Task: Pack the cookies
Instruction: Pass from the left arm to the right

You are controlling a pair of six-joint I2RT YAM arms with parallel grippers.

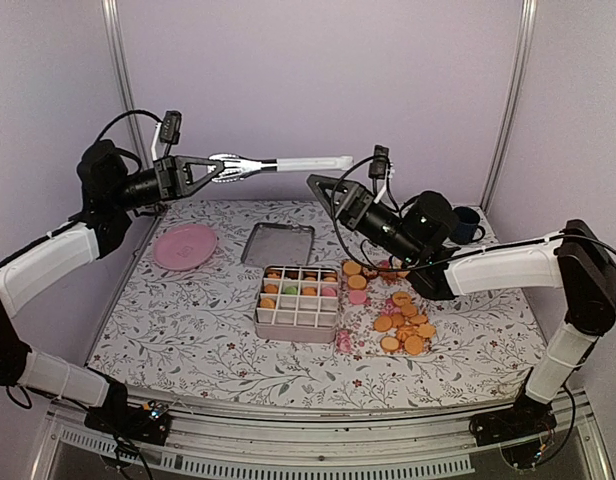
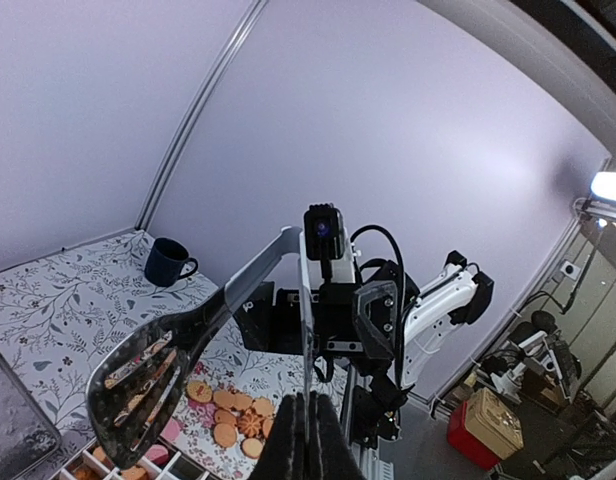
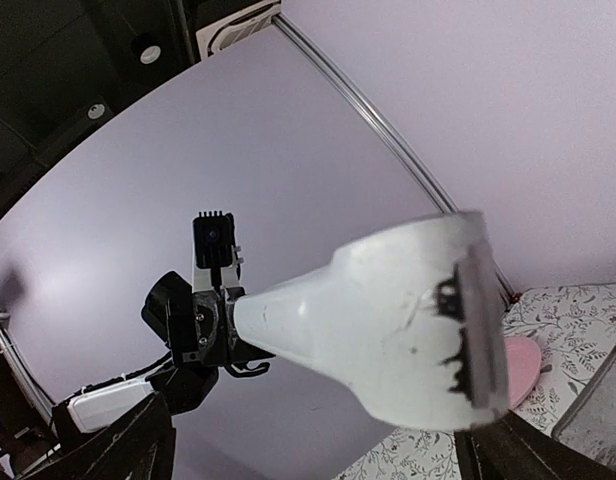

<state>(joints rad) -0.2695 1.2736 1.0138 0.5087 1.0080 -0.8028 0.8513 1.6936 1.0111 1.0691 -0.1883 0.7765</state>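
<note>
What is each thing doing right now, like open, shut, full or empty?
Left hand: shut on the tongs.
Tongs: held up in the air.
Right hand: open, holding nothing.
Box: partly filled.
Cookies: some in the box, more loose on the table.
Pink plate: empty.
Metal tray: empty.
Mug: upright.

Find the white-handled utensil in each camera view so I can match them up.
Top external: the utensil crosses upper centre, handle pointing right.
Left wrist: the utensil runs from lower left up to centre, slotted head lowest.
Right wrist: the utensil's white handle end fills the middle.
Shared landmark: the floral tablecloth, in all three.
</note>
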